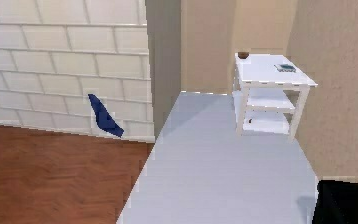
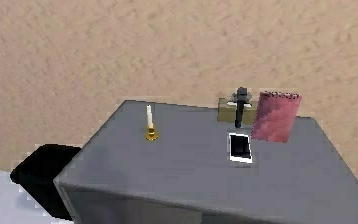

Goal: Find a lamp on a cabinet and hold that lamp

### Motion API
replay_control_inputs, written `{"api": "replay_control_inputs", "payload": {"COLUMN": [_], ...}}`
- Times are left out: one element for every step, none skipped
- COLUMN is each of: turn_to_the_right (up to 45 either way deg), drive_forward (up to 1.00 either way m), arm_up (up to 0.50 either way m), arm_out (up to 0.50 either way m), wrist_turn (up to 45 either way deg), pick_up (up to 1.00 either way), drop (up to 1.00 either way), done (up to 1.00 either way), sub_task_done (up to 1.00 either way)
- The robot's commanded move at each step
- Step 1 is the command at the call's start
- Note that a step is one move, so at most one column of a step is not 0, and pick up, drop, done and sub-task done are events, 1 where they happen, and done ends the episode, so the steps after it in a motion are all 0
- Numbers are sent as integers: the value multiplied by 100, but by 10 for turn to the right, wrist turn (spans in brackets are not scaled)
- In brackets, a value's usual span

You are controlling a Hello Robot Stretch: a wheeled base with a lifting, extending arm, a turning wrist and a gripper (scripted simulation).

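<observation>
One dark upright thing (image 2: 244,100), a thin stem with a short crosswise head, is my best guess for the lamp, though it is too small to be sure. It stands toward the back of a grey cabinet (image 2: 187,165), near the wall, on the side the gripper reaches out to. Whether the gripper is released or has hold of anything I cannot tell.

The stem looks hard and matt, metal or plastic. It is slender enough that I'd judge a grasp belongs on it rather than on the head.

Two neighbours crowd it. A tan box (image 2: 225,112), dull like cardboard, sits right behind or against it. Just to the arm side view's right, a mottled pinkish-red slab (image 2: 277,115) stands on end. Set at the back like that, they leave the front of the top free.

In front of the stem a flat phone (image 2: 240,148) lies face up, white-rimmed and glossy. Well apart, toward the arm side view's left, a white candle (image 2: 150,112) rises from a small brassy holder.

The cabinet's top is smooth, flat and square-cornered, and the wall (image 2: 107,50) behind it is rough and sandy. A black rounded mass (image 2: 42,175) sits low beside the cabinet.

Looking ahead, a white three-tier shelf stand (image 1: 259,72) stands against a tan wall. Off to the forward view's left, a blue scrap (image 1: 105,115) hangs low on a white brick wall (image 1: 57,60) above the wood floor (image 1: 57,170).
</observation>
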Motion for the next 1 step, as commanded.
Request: {"api": "replay_control_inputs", "payload": {"turn_to_the_right": [0], "drive_forward": [0], "arm_up": [50], "arm_out": [0], "wrist_turn": [0], "pick_up": [0], "drop": [0], "done": [0], "sub_task_done": [0]}}
